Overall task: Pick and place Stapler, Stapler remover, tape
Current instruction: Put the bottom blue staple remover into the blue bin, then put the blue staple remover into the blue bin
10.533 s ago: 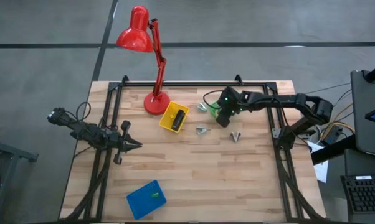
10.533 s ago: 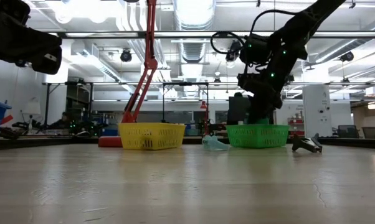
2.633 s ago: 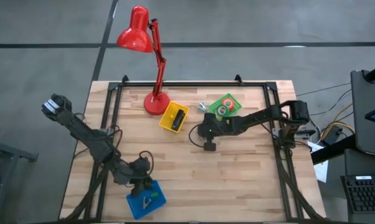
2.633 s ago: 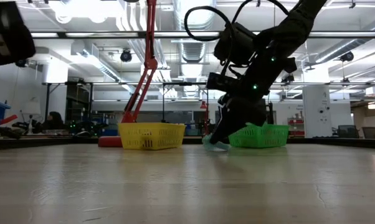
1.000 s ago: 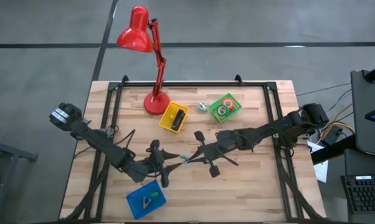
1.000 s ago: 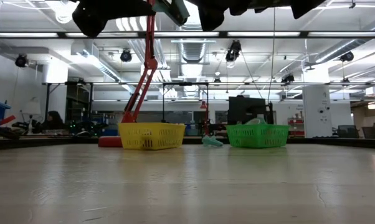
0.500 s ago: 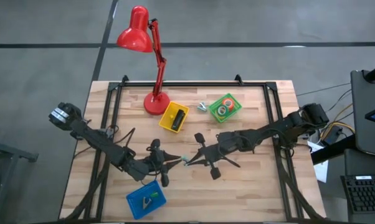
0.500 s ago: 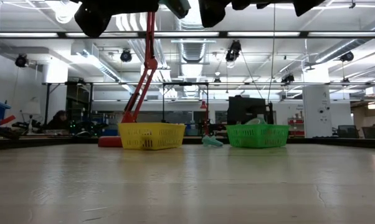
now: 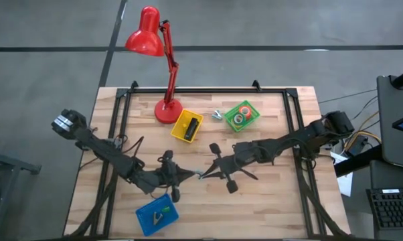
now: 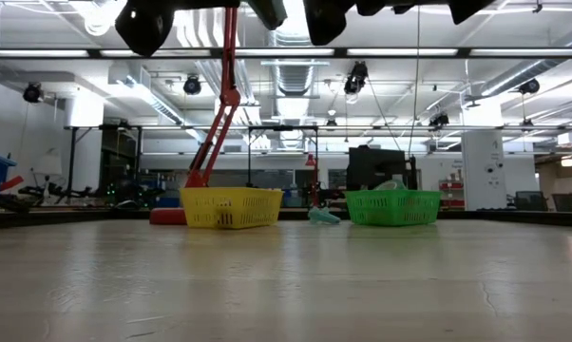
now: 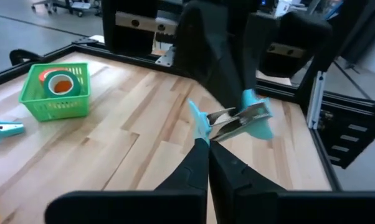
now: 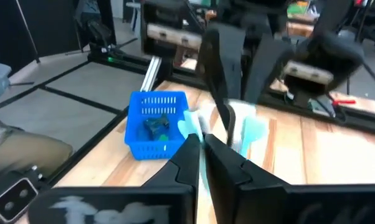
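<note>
Both arms are meeting over the middle of the bench [image 9: 268,207], tip to tip. The left gripper [image 11: 207,142] is pinching one teal tip of the teal staple remover [image 11: 234,121] with its fingers pressed together. The right gripper [image 12: 202,140] is coming in from the opposite side, fingers closed too, and is gripping the other end, so the remover is hanging between the two, up off the wood.

From above it's showing only as a pale speck where the two arms meet. The right wrist view is giving a blurry teal smear right at the fingers, so how much of the handle is actually inside that grip is hard to tell. In the low view both grippers are getting cut off at the upper edge, with just dark chunks showing.

Everything else is sitting well away from the fingers:
- The stapler [image 9: 192,127] is lying in the yellow basket [image 9: 181,130], next to the red lamp [image 9: 148,33].
- The tape [image 9: 240,118] rolls are sitting in the green basket [image 9: 250,109], though I'm not making out all the colours.
- A second staple remover [image 9: 217,115] is lying loose on the bench just beside the green basket.
- The blue basket [image 9: 148,217] is sitting near the front edge with something small and greenish inside, too tiny to identify.
</note>
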Robot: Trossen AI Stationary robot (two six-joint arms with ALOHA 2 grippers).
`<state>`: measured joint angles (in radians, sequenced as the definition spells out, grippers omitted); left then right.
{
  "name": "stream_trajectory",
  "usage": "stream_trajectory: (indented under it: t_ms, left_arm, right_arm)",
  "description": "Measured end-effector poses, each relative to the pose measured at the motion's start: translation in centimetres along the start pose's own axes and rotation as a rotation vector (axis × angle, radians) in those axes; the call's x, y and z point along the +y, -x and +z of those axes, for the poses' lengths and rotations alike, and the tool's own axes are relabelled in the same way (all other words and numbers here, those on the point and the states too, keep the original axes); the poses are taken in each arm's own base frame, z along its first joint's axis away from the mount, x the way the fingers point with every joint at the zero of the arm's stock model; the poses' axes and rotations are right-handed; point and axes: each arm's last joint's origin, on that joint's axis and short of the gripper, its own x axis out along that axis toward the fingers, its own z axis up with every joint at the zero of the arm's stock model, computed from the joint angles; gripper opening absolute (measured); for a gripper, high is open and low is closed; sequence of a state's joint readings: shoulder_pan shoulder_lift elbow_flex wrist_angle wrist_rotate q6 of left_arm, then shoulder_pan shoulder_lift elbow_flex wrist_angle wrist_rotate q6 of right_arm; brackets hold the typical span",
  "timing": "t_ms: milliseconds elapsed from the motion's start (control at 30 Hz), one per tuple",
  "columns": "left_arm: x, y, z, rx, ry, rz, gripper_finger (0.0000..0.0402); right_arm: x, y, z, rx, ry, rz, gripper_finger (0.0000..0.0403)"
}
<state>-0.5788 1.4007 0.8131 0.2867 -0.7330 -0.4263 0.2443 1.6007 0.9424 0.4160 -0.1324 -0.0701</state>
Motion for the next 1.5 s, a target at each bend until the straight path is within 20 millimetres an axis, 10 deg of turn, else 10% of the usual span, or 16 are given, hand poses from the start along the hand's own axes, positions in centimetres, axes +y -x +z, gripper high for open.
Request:
stream_trajectory:
  t_ms: [433, 800, 1000, 1500]
  left_arm:
    - [0.0, 3.4, -1.3, 0.327, 0.134, -0.147, 0.0001]
    - [-2.1, 6.1, -3.3, 0.836, 0.455, -0.423, 0.0001]
    - [-1.3, 7.3, -4.8, 1.098, 0.572, -0.241, 0.0001]
    - [-1.0, 7.0, -5.7, 1.085, 0.632, -0.134, 0.01]
  right_arm:
    - [-1.5, 0.5, -1.4, 0.161, -0.035, -0.133, 0.0132]
    - [-9.4, 3.4, -3.9, 0.314, -0.262, -0.426, 0.0132]
    - [-12.6, 4.9, -4.9, 0.354, -0.291, -0.518, 0.0129]
    - [-18.6, 4.4, -9.5, 0.589, -0.397, -0.704, 0.0166]
